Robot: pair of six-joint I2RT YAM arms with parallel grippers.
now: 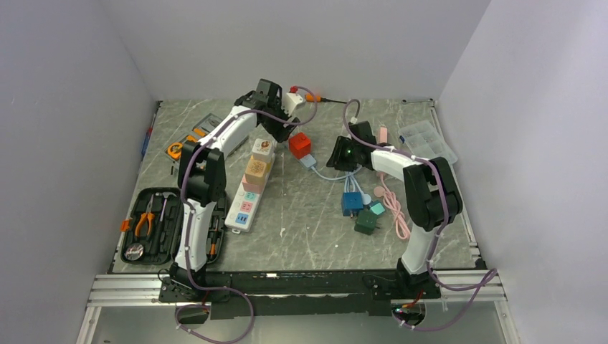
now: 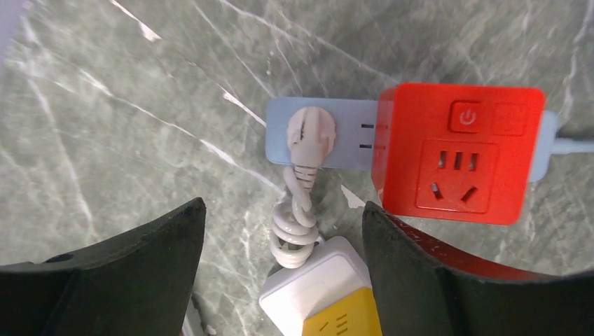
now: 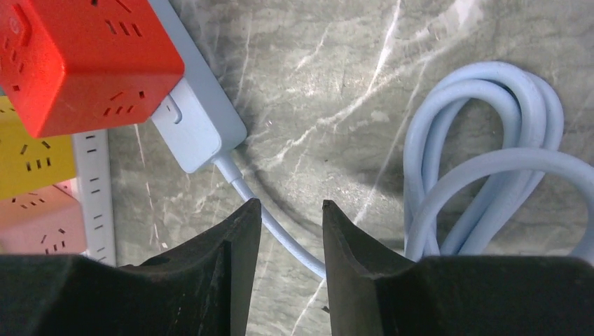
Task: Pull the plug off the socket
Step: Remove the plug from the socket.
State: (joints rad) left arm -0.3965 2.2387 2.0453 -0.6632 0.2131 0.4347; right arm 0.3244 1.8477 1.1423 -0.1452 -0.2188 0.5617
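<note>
Risk and material notes:
- Left gripper (image 2: 284,224): jaws wide apart, nothing held, hovering above plug (image 2: 309,133).
- Plug: seated at end socket of light-blue power strip (image 2: 350,133).
- Right gripper (image 3: 291,213): narrow gap, straddling strip cable (image 3: 280,234). Contact with cable cannot be told.
- Risk: strip light and smooth, table (image 2: 140,105) polished marble-look. Pull may lift or drag strip instead of freeing plug.
- Risk: red cube adaptor (image 2: 459,157) close by. Finger may snag it.
- Risk: plug head rounded, glossy grey plastic. Slip likely.
- Risk: grip on ribbed collar or coiled cord (image 2: 294,238) strains wire.
</note>
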